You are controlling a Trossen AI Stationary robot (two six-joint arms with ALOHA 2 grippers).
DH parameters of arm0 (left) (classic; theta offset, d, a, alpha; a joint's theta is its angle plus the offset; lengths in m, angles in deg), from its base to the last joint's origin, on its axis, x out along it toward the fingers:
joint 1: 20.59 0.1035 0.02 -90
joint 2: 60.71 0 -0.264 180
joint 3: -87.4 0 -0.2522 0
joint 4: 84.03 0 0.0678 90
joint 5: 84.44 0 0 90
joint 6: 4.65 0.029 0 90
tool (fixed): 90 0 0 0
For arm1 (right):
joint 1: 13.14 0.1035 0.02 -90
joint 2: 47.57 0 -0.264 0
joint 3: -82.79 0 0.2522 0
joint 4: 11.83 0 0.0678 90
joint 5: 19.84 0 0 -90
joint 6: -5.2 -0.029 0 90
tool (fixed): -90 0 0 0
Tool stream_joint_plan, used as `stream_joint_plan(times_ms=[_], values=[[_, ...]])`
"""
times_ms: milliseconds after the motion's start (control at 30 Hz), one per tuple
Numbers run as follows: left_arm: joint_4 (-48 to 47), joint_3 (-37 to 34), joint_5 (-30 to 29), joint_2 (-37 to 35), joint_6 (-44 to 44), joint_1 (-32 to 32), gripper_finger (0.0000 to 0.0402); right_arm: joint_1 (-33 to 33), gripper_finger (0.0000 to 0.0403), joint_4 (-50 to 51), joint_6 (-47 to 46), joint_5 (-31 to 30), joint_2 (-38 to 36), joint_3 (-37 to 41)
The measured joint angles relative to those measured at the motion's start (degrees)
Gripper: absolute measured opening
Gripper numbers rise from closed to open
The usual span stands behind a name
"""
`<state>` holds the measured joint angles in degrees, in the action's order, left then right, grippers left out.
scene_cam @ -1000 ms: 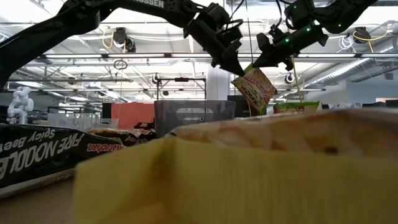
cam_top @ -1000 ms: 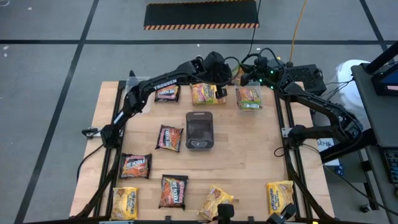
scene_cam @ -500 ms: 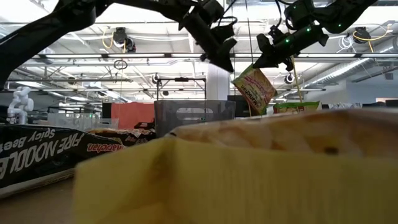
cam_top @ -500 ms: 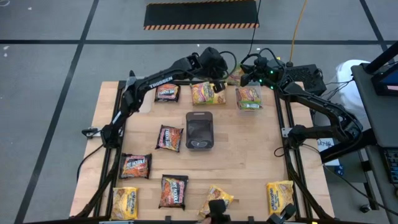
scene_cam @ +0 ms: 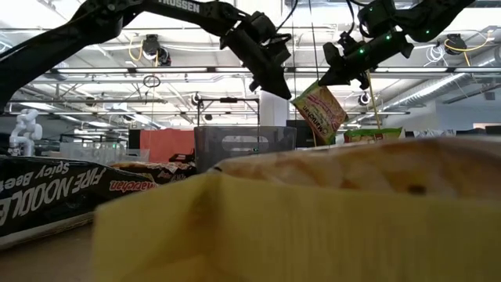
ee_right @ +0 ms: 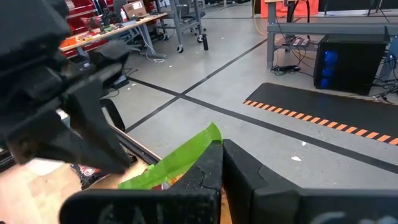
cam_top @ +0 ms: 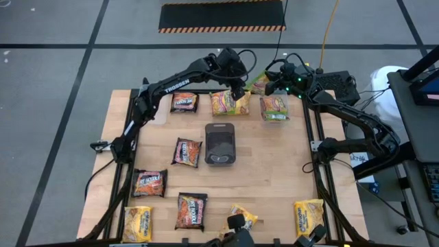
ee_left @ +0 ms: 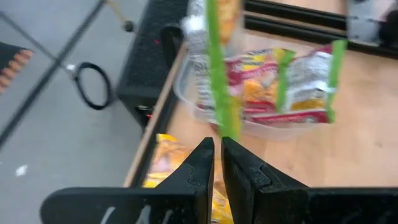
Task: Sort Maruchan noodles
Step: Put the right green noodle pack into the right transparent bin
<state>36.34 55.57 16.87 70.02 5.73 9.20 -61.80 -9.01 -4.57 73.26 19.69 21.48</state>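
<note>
While the right hand (scene_cam: 322, 81) pinches a green-edged packet (scene_cam: 320, 111) aloft, it dangles beneath

Green-edged orange-pink noodle packet (scene_cam: 321, 110); dark grey tray (cam_top: 220, 144); yellow packet (cam_top: 309, 215).

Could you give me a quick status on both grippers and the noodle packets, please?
Right gripper shut on green-edged noodle packet, held aloft at far edge. Left gripper beside it, fingers nearly together, empty. Nothing in the way.
</note>
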Motion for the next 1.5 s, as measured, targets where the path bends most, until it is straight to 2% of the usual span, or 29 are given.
stream_joint_plan(times_ms=[133, 300, 767, 967, 1133, 1500], values=[[0.2, 0.0, 5.0, 0.5, 0.0, 0.3, 0.0037, 0.0, 0.0, 0.0, 0.0, 0.0, 0.0, 0.0], [0.7, 0.0, 2.2, 0.5, 1.1, 0.3, 0.0037, 0.0, 0.0, 0.0, 0.0, 0.0, 0.0, 0.0], [1.0, 0.0, 2.2, 0.5, 1.4, 0.9, 0.0037, 0.0, 0.0, -0.1, 0.0, 0.0, 0.0, 0.0], [1.7, 0.0, 5.1, 1.9, 1.4, 0.9, 0.0037, 0.0, 0.0, -0.1, 0.0, 0.0, 0.0, 0.0], [3.1, 0.0, 3.4, 2.9, 1.2, 0.7, 0.0037, 0.0, 0.0, -0.1, 0.0, 0.0, 0.0, 0.0], [3.1, 0.0, 3.7, 3.1, 0.9, 0.5, 0.0037, 0.0, 0.0, -0.9, 0.0, 0.0, 0.0, 0.0]])
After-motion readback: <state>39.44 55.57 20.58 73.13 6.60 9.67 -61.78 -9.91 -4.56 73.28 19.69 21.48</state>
